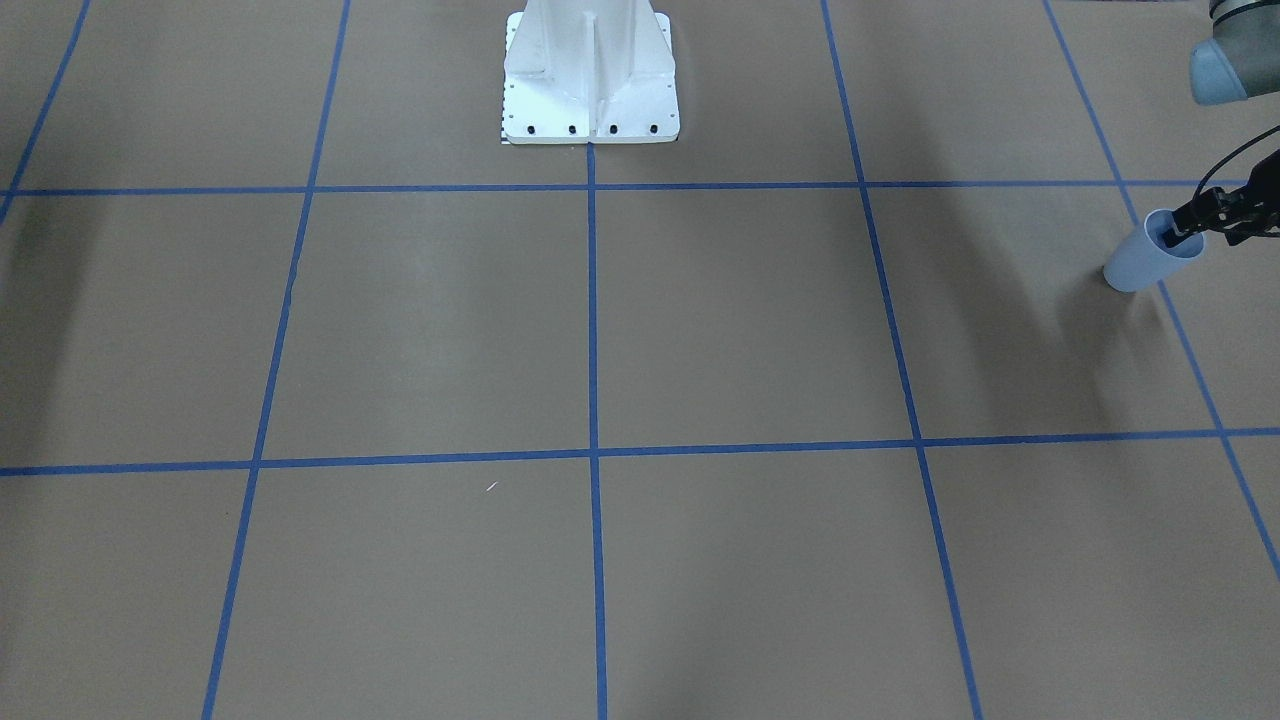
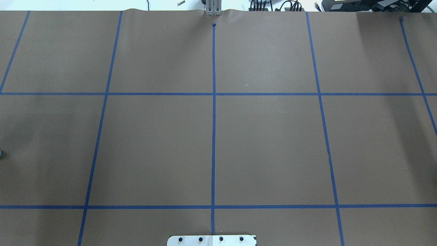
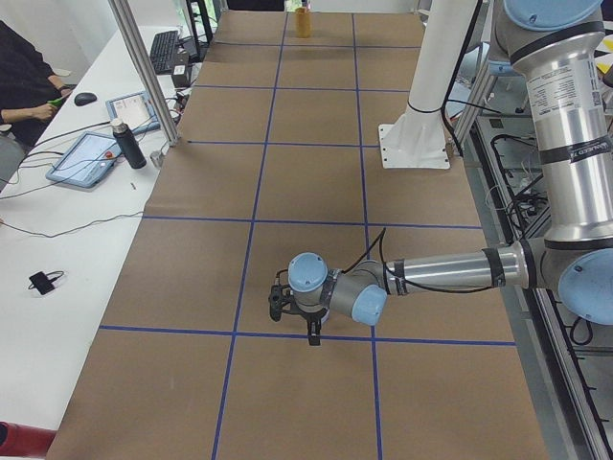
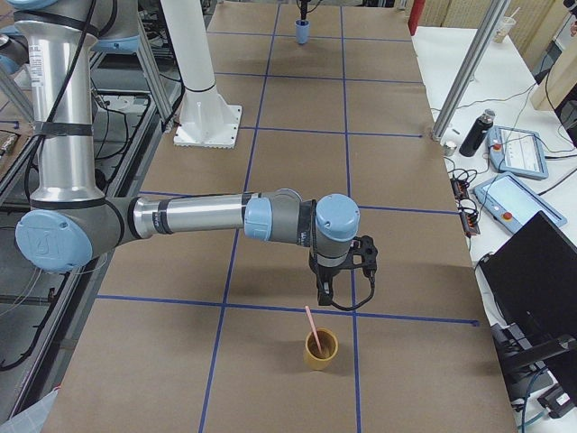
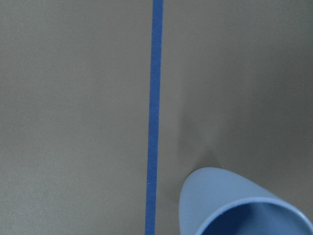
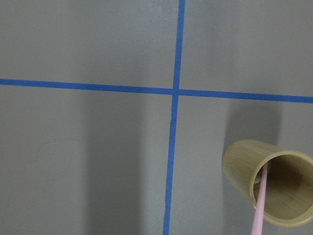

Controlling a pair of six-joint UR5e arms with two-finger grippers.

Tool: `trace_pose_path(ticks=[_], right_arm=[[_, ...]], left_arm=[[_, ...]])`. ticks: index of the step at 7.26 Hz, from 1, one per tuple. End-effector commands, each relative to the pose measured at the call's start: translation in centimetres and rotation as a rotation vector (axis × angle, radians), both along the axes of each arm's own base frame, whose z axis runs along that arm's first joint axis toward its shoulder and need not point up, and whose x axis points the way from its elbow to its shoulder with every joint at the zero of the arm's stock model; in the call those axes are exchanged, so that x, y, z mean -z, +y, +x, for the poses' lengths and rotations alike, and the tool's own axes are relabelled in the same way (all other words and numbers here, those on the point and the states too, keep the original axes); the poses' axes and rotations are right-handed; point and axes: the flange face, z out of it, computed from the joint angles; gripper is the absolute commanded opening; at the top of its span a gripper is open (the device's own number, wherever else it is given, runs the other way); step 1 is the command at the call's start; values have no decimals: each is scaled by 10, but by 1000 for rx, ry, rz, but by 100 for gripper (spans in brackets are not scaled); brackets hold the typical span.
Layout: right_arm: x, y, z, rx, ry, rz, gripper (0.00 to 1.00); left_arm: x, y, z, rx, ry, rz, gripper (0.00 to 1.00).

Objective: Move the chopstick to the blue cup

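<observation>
The blue cup [image 1: 1140,262] stands at the table's far end on my left side. It also shows in the left wrist view [image 5: 234,205] and, small and far, in the exterior right view [image 4: 303,33]. My left gripper [image 1: 1188,230] is at the cup's rim with one dark fingertip over its mouth. Its jaws are open. The pink chopstick [image 4: 311,327] leans in a tan wooden cup [image 4: 320,350], also seen in the right wrist view [image 6: 259,205]. My right gripper [image 4: 325,290] hovers just behind and above that cup. It is open.
The brown table [image 2: 157,147] carries a grid of blue tape lines [image 2: 213,102]. The white robot base [image 1: 590,80] stands at the middle of the near edge. An operator's desk with tablets, a bottle [image 3: 127,144] and cables runs along the far side.
</observation>
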Motion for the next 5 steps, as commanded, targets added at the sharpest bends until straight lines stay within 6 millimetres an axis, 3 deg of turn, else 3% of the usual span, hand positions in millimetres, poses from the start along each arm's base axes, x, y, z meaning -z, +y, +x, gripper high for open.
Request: trace_pose_path(ticks=[1, 2, 3, 5], right_arm=[[-2, 0, 0, 0, -1, -3, 100], [-3, 0, 0, 0, -1, -6, 100], [-3, 0, 0, 0, -1, -5, 100], [4, -2, 0, 0, 3, 12, 100]], left_arm=[[1, -2, 7, -14, 5, 15, 8], [4, -2, 7, -12, 9, 16, 0], [20, -2, 8, 38, 18, -15, 0], [67, -10, 11, 95, 66, -27, 0]])
